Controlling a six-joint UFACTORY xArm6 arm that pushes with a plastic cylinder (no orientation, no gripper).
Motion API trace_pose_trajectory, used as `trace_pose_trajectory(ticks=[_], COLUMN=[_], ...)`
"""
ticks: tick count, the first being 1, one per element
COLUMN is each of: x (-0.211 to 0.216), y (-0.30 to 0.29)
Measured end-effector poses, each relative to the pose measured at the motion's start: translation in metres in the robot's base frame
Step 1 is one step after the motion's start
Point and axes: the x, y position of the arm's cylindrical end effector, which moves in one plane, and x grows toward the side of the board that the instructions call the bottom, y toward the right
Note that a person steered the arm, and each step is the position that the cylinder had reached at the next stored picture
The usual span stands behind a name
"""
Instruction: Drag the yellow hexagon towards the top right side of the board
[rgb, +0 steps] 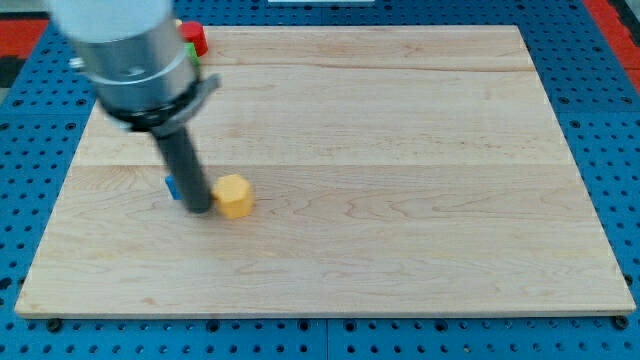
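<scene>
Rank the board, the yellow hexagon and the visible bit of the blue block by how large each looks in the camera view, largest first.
1. The wooden board, by far.
2. The yellow hexagon, just right of my tip.
3. The blue block, only a sliver left of the rod; its real size is hidden, so this ranks only the part showing.

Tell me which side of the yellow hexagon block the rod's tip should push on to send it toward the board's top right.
Push on the yellow hexagon block's lower-left side, as the target lies up and to the view's right. My tip already sits against its left side, slightly low, so it is probably placed about right. The block's flat facets should help it slide without spinning. A blue block peeks out behind the rod.
</scene>
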Motion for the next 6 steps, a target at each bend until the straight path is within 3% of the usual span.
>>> trace_pose_trajectory(ticks=[1,4,6], x=[-0.008,-0.003,-0.051], y=[0.068,0.116,0.209])
